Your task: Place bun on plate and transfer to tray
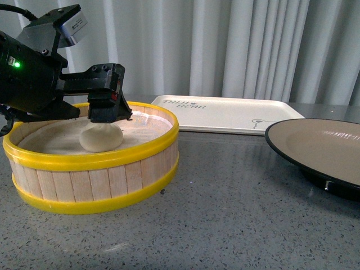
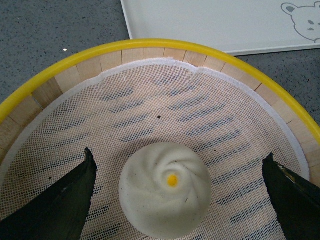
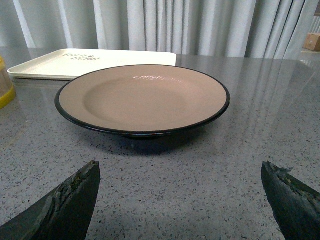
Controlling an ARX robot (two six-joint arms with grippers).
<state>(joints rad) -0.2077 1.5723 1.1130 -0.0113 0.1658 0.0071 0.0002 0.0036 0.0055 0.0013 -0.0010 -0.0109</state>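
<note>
Bun [image 1: 101, 139] first: where is it? (M.)

Inside the steamer basket [image 1: 90, 180], by the desk's [image 1: 225, 219] left edge, towards the front. It sits upright on the white mesh liner [image 2: 150, 105]. Only the left wrist view shows the pleats swirling to a yellow dot on top. The front view gives just a pale dome above the yellow rim. (R.)

Left gripper [image 1: 109, 115]? (M.)

Over the bun, reaching down into the basket. The front view does not show how the jaws stand. The left wrist view settles it: they are spread wide, with one dark finger [image 2: 60, 205] on each side of the bun. Mesh shows between each finger and the bun, so no contact and nothing gripped. (R.)

Right gripper [image 3: 180, 167]? (M.)

Outside the front view altogether. Its own wrist view has the fingers [image 3: 67, 207] far apart, grey desk between them, and the plate ahead. (R.)

Plate and tray? (M.)

Plate [image 1: 320, 149] is at the desk's right edge, cut off in the front view. The right wrist view shows it whole: tan inside, black rim, raised on a dark foot. Tray [image 1: 225, 112] lies flat along the back edge, behind basket and plate. Its bear drawing [image 2: 302, 20] reads as a bear only in the left wrist view; from the front it is a small dark mark. Grey curtain [image 1: 253, 45] hangs beyond the desk. (R.)
</note>
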